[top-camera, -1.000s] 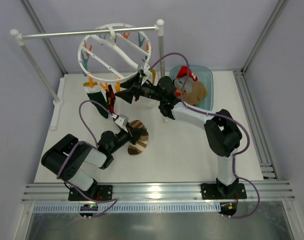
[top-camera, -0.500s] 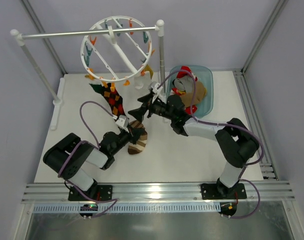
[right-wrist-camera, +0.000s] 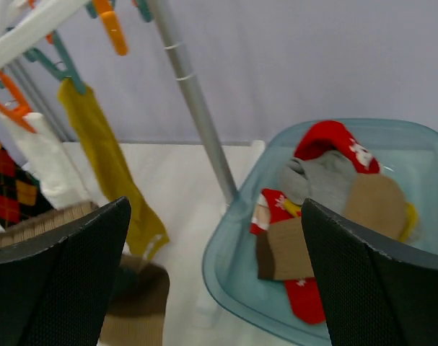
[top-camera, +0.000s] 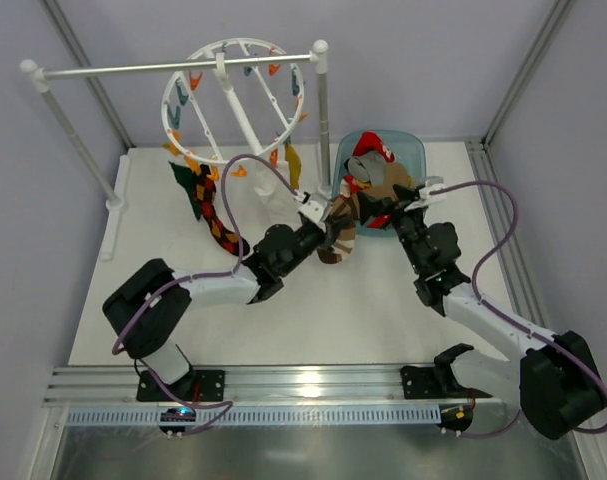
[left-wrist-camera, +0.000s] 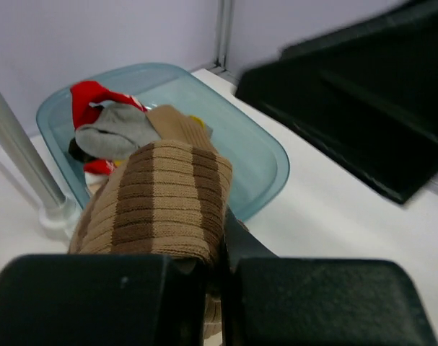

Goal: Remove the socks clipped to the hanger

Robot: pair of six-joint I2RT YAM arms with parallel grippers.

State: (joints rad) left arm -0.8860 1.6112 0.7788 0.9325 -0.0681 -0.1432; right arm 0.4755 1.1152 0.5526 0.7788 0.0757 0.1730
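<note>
The left end effector (left-wrist-camera: 215, 292) is pinching the striped brown sock (left-wrist-camera: 161, 205) just beside the blue tub (left-wrist-camera: 258, 162). The right end effector (right-wrist-camera: 219, 270) is standing spread wide. Other socks (top-camera: 215, 215) are hanging clipped on the round hanger (top-camera: 169, 112).

Lab test cell: aluminium-framed enclosure (top-camera: 313, 385), white table (top-camera: 333, 310).

The left arm (top-camera: 218, 288) reaches forward and rightward, the left pincer (top-camera: 324, 222) closed on the striped sock (top-camera: 339, 238); the right pincer (top-camera: 417, 194) stands wide open.
</note>
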